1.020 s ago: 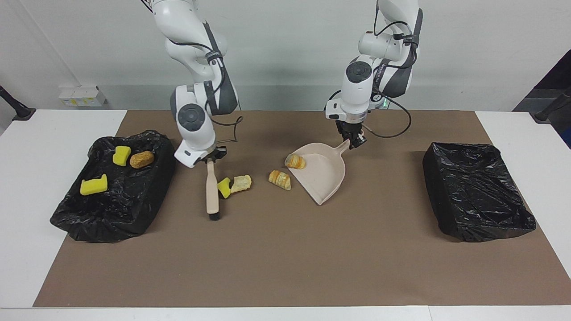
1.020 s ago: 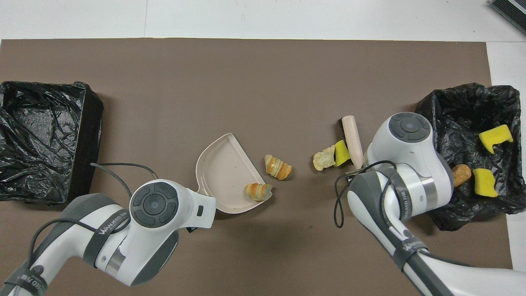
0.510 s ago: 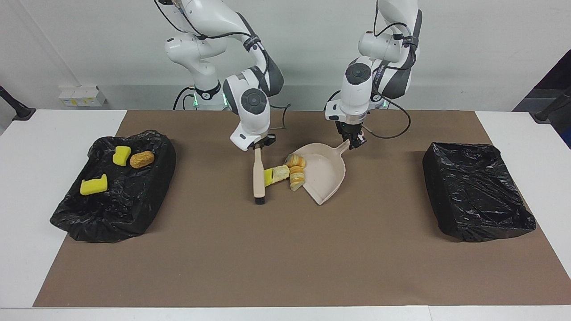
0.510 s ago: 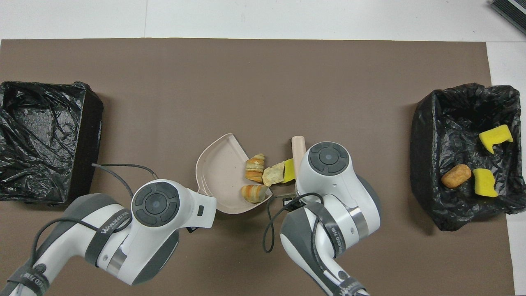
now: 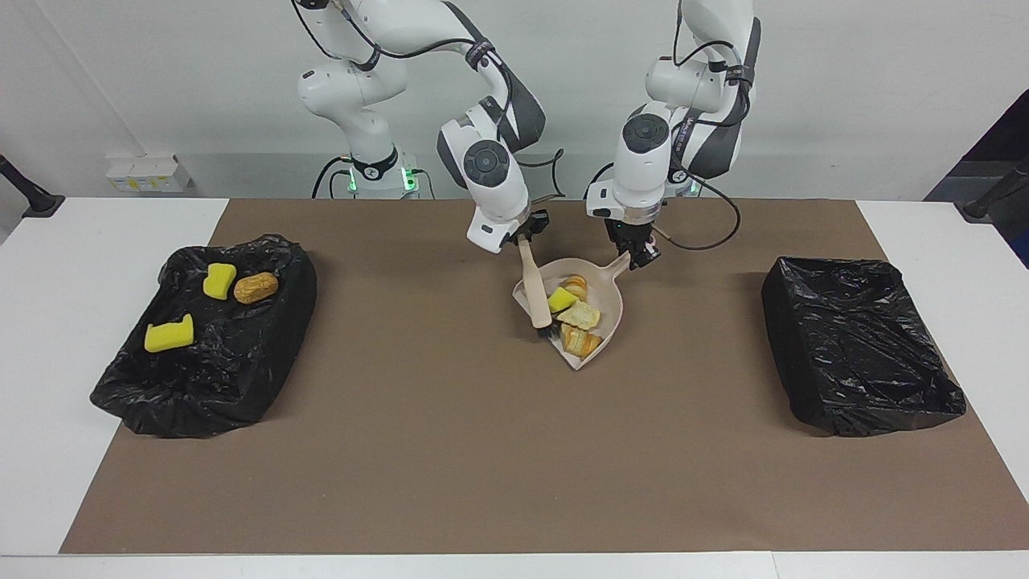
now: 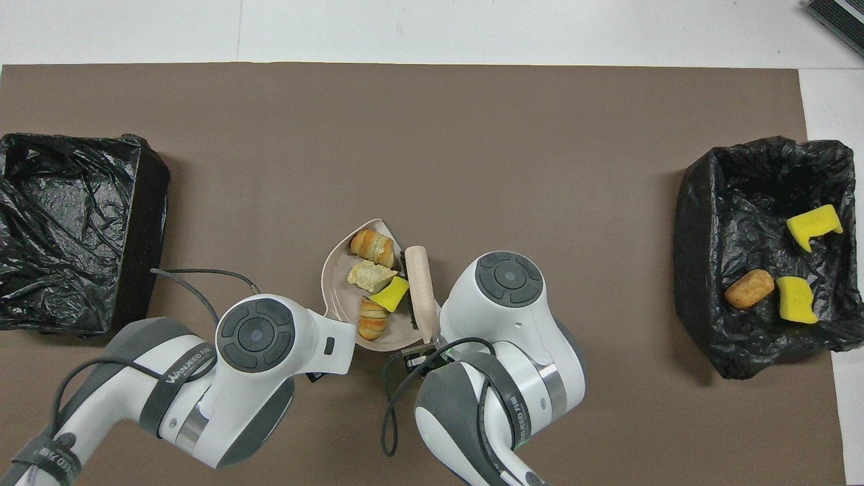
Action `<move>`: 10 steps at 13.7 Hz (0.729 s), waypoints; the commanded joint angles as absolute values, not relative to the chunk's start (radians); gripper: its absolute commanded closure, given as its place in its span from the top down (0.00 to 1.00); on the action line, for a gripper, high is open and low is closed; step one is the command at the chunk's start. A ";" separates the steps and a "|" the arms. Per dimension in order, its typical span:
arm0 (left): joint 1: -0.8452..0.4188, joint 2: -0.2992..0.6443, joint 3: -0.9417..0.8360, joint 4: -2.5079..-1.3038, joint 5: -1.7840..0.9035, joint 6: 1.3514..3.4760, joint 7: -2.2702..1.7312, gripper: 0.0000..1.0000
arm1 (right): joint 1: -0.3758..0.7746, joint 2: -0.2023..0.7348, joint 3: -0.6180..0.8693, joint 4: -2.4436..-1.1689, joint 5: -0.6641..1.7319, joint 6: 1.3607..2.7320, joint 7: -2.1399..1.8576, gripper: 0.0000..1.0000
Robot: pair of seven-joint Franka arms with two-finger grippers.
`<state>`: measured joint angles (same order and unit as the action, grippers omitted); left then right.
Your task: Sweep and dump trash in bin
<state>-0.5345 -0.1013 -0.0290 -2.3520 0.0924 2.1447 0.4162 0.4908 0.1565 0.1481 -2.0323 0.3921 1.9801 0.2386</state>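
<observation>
The beige dustpan (image 5: 604, 312) rests on the brown mat, and my left gripper (image 5: 641, 256) is shut on its handle. Several pieces of trash lie in the dustpan (image 6: 335, 283): a yellow sponge chunk (image 5: 561, 299) (image 6: 389, 293) and tan bread lumps (image 5: 580, 342) (image 6: 372, 247). My right gripper (image 5: 524, 236) is shut on the beige brush (image 5: 531, 285), which slants down with its dark bristles at the pan's mouth. Seen from overhead, the brush (image 6: 420, 283) lies along the pan's open edge, and both grippers are hidden under their wrists.
A black-lined bin (image 5: 201, 402) (image 6: 695, 223) at the right arm's end holds two yellow sponge chunks (image 5: 169, 334) and a brown lump (image 5: 256, 287). A second black-lined bin (image 5: 804, 378) (image 6: 152, 223) stands at the left arm's end. Brown mat covers the table's middle.
My right gripper has swept the brush toward the left arm's end, pushing the yellow sponge and bread pieces off the mat into the dustpan. The left arm and dustpan have not moved.
</observation>
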 commanded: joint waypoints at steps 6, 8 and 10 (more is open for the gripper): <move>-0.535 -0.104 -0.028 -2.368 0.086 2.166 0.405 0.00 | 0.353 0.106 0.140 -1.971 0.237 1.849 0.202 0.00; -0.535 -0.104 -0.028 -2.370 0.086 2.166 0.405 0.00 | 0.348 0.104 0.140 -1.973 0.160 1.835 0.216 0.00; -0.535 -0.104 -0.028 -2.370 0.086 2.164 0.405 0.00 | 0.354 0.085 0.141 -1.994 0.137 1.824 0.273 0.00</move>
<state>-0.5345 -0.1012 -0.0290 -2.3521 0.0924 2.1447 0.4161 0.3500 0.1173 0.1330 -1.9711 0.1716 1.8396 0.2322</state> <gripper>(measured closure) 0.678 0.736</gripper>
